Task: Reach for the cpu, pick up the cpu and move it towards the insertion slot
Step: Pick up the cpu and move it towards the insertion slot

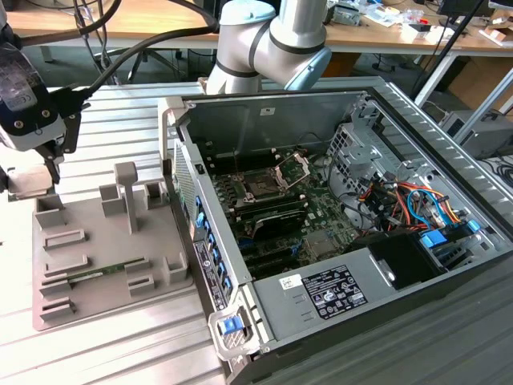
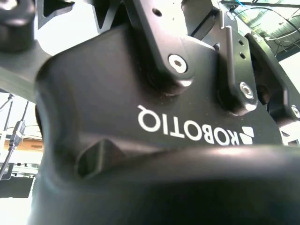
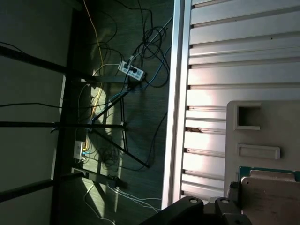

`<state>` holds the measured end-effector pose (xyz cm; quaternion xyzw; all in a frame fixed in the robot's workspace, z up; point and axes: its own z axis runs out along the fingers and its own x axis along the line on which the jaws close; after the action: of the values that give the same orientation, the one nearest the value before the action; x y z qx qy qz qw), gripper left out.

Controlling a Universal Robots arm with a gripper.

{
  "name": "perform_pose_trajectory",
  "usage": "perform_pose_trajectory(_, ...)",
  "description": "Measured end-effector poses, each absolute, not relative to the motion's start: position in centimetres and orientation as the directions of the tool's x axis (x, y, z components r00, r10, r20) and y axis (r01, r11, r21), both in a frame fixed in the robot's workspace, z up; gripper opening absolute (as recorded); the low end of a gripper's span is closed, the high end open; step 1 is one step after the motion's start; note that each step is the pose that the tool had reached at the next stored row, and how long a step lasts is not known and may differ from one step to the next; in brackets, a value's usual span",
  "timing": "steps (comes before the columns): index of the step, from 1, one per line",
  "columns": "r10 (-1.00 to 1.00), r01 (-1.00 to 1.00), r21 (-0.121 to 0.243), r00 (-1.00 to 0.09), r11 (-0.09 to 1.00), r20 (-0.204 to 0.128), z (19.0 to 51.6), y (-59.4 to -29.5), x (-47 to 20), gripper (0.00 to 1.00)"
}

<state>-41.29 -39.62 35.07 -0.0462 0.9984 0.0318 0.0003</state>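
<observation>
The cpu hangs between the gripper's fingers near the tray's (image 1: 104, 241) 10 o'clock corner. Grip state: holding the cpu.

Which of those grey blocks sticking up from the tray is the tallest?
The capped post in the middle of the three at the grey tray's far edge; it rises clearly above the squat blocks either side.

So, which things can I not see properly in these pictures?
The cpu: in the first wrist view the picture's edge cuts it off, so its full outline is hidden.
The insertion slot: too small in the exterior view to tell what its dark centre holds.
The gripper: cut by the exterior view's left edge; in the second wrist view its own body hides what lies behind.
</observation>
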Motion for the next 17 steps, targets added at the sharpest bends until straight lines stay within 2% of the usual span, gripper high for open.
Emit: perform_pose_trajectory(17,-0.092,-0.092,0.063,-0.996,0.994,-0.003,35.65,-39.62,-41.29,0.54)
